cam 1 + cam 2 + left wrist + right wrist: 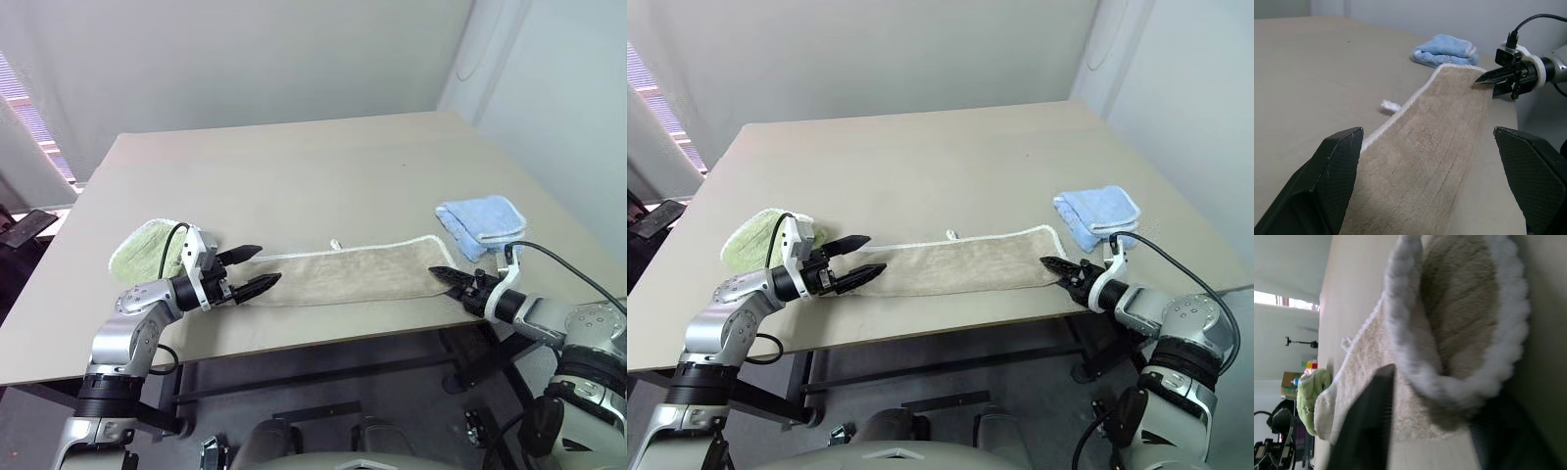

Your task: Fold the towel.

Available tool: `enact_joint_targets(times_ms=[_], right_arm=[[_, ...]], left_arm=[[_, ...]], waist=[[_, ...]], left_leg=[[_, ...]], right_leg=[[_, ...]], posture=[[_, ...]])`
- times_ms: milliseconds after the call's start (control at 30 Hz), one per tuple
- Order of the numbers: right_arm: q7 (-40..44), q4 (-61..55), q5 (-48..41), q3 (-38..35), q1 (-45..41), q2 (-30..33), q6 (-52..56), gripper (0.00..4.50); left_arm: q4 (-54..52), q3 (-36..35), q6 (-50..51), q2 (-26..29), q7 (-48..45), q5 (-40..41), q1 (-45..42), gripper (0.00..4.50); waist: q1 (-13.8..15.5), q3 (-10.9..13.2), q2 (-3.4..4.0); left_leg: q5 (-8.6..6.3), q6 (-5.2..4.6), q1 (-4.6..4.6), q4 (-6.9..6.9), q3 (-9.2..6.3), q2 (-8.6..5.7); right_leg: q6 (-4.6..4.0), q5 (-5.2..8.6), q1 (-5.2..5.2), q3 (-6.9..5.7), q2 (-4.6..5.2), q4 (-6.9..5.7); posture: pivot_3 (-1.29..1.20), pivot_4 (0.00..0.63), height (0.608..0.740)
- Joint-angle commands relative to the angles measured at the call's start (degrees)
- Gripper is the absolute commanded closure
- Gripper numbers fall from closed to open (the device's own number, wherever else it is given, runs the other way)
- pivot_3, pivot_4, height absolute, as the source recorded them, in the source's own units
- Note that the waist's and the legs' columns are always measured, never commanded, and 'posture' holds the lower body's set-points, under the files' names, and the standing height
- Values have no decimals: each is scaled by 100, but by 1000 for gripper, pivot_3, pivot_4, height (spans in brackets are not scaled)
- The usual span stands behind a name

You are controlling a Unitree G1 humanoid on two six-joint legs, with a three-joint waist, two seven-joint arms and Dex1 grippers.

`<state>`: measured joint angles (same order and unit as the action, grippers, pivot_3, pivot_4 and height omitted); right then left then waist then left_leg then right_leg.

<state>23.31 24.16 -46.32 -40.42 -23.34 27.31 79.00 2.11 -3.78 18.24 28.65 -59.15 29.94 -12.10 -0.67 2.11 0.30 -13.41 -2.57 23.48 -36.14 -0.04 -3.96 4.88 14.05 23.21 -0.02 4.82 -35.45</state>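
The towel [343, 274] lies flat on the counter [294, 176], near the front edge. It is a long tan strip with a white cord along its back edge and right end. One end is by the left gripper [257, 270] and the other end is by the right gripper [443, 277].

The left jaws are wide apart, with the towel's end below them, and they hold nothing yet. The right jaws are closing on the towel's far corner. In the right wrist view the corner curls up between them. I cannot tell if they grip it tight yet.

The towel looks soft, fluffy and light. It will bend and droop when lifted, so it will not keep its shape. It is not slippery, and it cannot break. The thick cord at the rim looks like a good place to pinch. I think the best way is to hold a corner at each end, so the strip stays straight while it is folded.

The counter is plain, smooth and pale brown, so the towel should slide on it easily. A green cloth [147, 250] sits behind the left gripper. A blue cloth [480, 223] sits near the right end of the towel. The walls are white.
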Motion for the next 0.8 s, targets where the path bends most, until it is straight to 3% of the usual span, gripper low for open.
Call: enact_joint_targets(times_ms=[33,100,267,467,667,800], right_arm=[[-135,-116,-198,-384,57,-11,-29,3838],[-211,-233,-293,-530,201,-53,-7,4459],[-354,-471,-543,-840,551,-39,74,4459],[-224,-471,-637,-1085,1093,578,25,4459],[106,133,-459,-1034,1081,1465,-370,4459],[342,57,-368,-750,987,1710,-561,4459]], left_arm=[[-90,-126,-120,42,7,8,-84,0],[-70,-106,-129,26,1,2,-79,0],[43,-95,-155,28,-38,-11,-124,0],[177,-104,-181,41,-94,-20,-200,0],[200,-76,-185,24,-107,-28,-225,0],[209,-75,-193,16,-115,-34,-229,0]], waist=[[8,-2,-3],[16,-4,-7],[115,-6,-9],[329,-7,-6],[277,-7,15],[278,-8,16]], left_leg=[[-2,-2,0,0,0,0],[-5,-7,2,0,0,-4],[-12,-17,3,1,0,-13],[-22,-33,4,4,-2,-13],[-25,-40,37,-4,10,-23],[-24,-41,29,-3,10,-15]], right_leg=[[0,0,-4,-1,0,8],[0,-1,-9,-2,5,17],[0,-1,-17,-10,18,33],[-1,1,-5,-19,23,45],[0,-1,6,-18,35,44],[0,-1,3,-19,30,42]], posture=[[0,0,736],[0,0,736],[0,0,736],[0,0,736],[0,0,736],[0,0,736]])
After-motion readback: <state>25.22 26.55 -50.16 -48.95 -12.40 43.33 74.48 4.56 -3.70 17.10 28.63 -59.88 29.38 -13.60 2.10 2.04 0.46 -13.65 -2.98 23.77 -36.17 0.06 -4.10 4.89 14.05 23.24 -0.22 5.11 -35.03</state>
